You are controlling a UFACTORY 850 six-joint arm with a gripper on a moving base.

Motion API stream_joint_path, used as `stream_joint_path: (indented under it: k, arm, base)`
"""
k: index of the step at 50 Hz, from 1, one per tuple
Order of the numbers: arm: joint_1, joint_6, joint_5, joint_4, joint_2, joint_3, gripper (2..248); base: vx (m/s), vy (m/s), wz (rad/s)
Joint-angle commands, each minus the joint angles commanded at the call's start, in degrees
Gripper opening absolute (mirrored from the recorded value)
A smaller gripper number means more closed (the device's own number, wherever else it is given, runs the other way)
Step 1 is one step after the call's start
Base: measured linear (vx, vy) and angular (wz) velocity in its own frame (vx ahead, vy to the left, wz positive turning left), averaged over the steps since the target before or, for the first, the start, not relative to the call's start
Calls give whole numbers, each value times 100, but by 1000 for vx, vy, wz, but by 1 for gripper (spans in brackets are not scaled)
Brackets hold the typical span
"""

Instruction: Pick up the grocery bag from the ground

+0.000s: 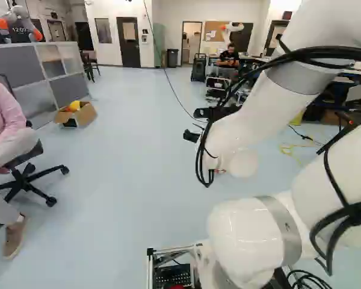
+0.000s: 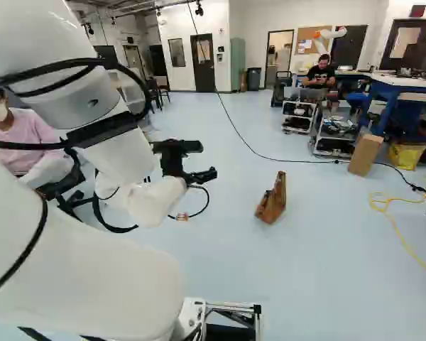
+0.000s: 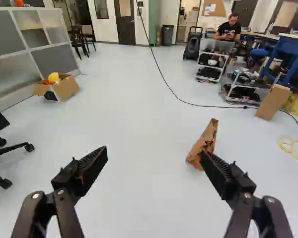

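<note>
The grocery bag lies on the floor, carts behind it, a box farther left beside the partition.

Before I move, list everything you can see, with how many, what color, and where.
paper bag: one, brown, on the floor ahead
open box: one, brown, by the divider
divider: one, gray and white, left base view's left
office chair: one, black, nearer than the divider
carts: two, light frames, toward the back
tall box: one, brown, beside the carts
yellow bag: one, beside the tall box
black cable: one, across the floor
yellow cord: one, right base view's right
trash bin: one, dark, back wall
another robot: two seen, white and orange, beyond the divider and far back
claw: one, black, ridged pads, open
arm: one, white
</note>
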Motion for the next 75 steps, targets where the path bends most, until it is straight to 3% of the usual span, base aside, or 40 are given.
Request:
stream_joint_path:
  k: [40,75]
  arm:
    - [0,0,0,0,0,0,247]
    - [0,0,0,0,0,0,247]
  base:
    - [226,-9,-23]
    - [337,-73,-384]
